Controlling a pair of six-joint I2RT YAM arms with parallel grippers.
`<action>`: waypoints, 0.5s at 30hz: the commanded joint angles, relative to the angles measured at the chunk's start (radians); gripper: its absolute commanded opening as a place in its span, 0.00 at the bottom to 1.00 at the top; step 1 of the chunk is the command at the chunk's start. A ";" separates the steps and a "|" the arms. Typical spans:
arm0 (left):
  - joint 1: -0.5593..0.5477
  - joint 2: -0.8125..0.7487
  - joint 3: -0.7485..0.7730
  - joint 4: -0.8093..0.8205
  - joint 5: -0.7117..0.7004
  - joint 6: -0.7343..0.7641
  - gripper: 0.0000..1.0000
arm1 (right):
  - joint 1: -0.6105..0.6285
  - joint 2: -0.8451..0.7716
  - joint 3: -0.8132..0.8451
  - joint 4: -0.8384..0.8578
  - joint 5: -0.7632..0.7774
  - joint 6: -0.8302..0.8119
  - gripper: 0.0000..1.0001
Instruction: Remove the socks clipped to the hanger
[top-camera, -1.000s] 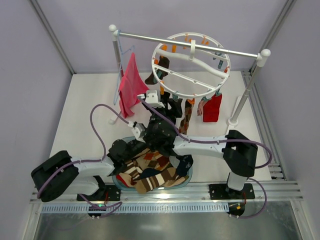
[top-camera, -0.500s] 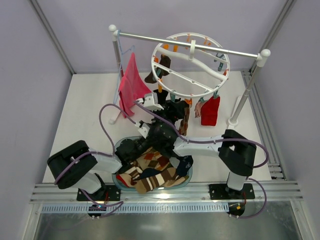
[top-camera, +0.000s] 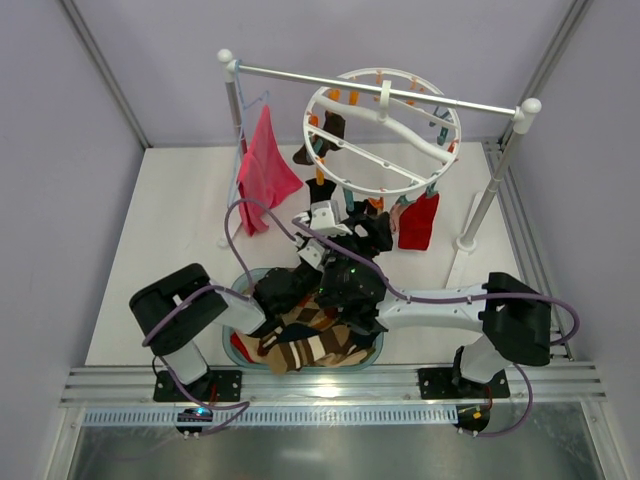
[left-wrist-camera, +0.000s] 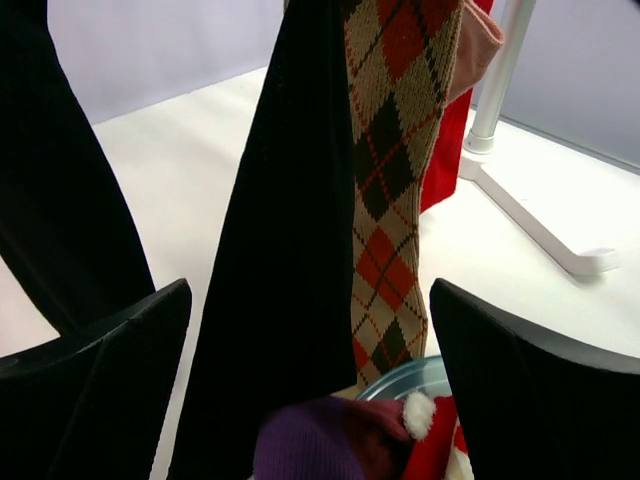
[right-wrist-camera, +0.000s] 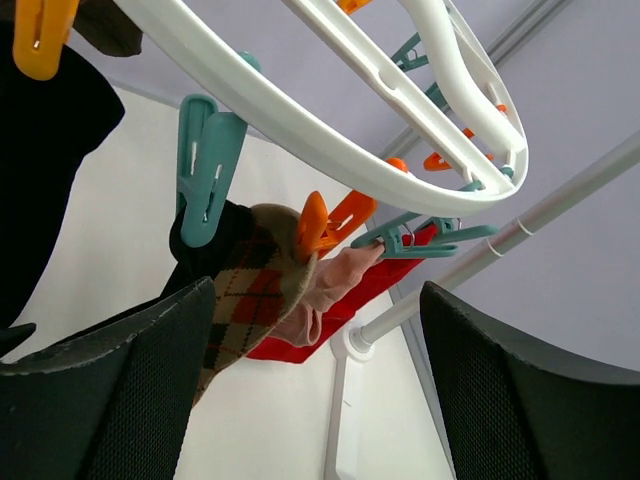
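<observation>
Upper middle of the overhead view, the white ring hanger (top-camera: 388, 190) hangs from the metal rail (top-camera: 300, 76). Socks are clipped around its rim, among them a dark brown sock (top-camera: 325, 128) at its left and a red sock (top-camera: 420, 222) at its lower right. My left hand (left-wrist-camera: 310, 300) is spread wide and grips nothing. Beyond its fingers a black sock (left-wrist-camera: 290, 200) and a diamond-patterned sock (left-wrist-camera: 395, 150) hang side by side, touching, above the worktop (left-wrist-camera: 200, 130). The rim of a teal basin (left-wrist-camera: 405, 378) shows at the bottom edge of that view. My right hand (right-wrist-camera: 315, 300) is also open and empty, pointing level under the ring. In its view an orange clip (right-wrist-camera: 330, 220) pinches the diamond-patterned sock's cuff, with a teal clip (right-wrist-camera: 205, 170) just to its left. A heap of socks (top-camera: 305, 345) fills the basin at lower centre of the overhead view.
</observation>
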 joint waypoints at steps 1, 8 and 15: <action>0.017 0.043 0.070 0.211 -0.061 0.023 1.00 | 0.042 -0.045 -0.036 0.377 0.073 0.005 0.84; 0.017 0.044 0.082 0.209 -0.096 0.011 0.99 | 0.074 -0.092 -0.082 0.377 0.062 0.021 0.84; 0.013 0.047 0.099 0.204 -0.118 0.020 1.00 | 0.114 -0.153 -0.122 0.377 0.048 0.032 0.85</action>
